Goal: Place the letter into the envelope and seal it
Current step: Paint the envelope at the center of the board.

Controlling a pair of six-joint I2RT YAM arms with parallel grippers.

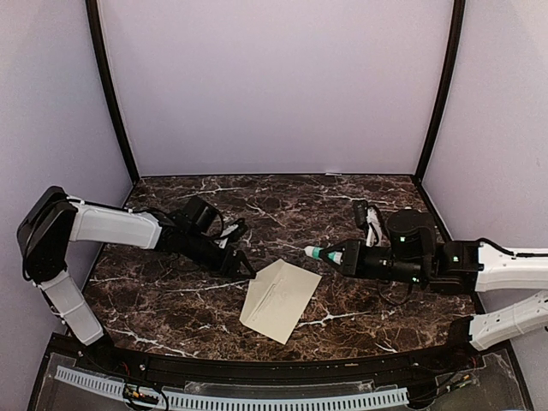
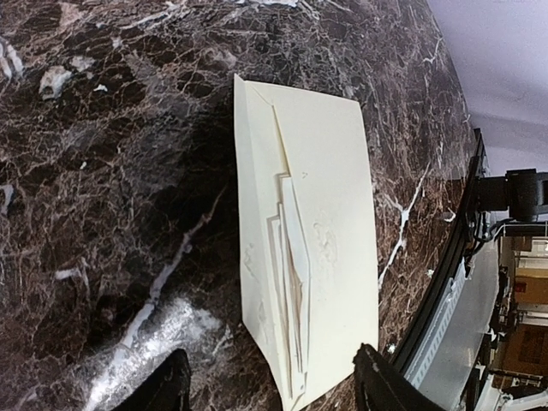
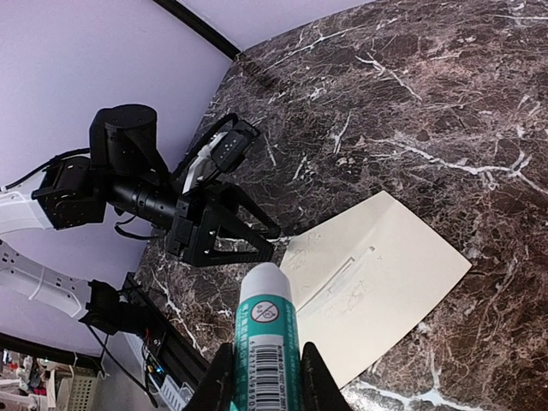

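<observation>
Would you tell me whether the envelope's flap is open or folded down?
Open: the envelope lies flat with its flap sticking out.

Dark marble table [image 1: 171, 300], lilac walls [image 1: 274, 86], black corner posts [image 1: 111, 94].

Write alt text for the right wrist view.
The right gripper clamps a white-and-teal glue stick in the foreground. Beyond it, a cream envelope lies flat on the dark marble table, with the left gripper open at the envelope's left corner.
</observation>
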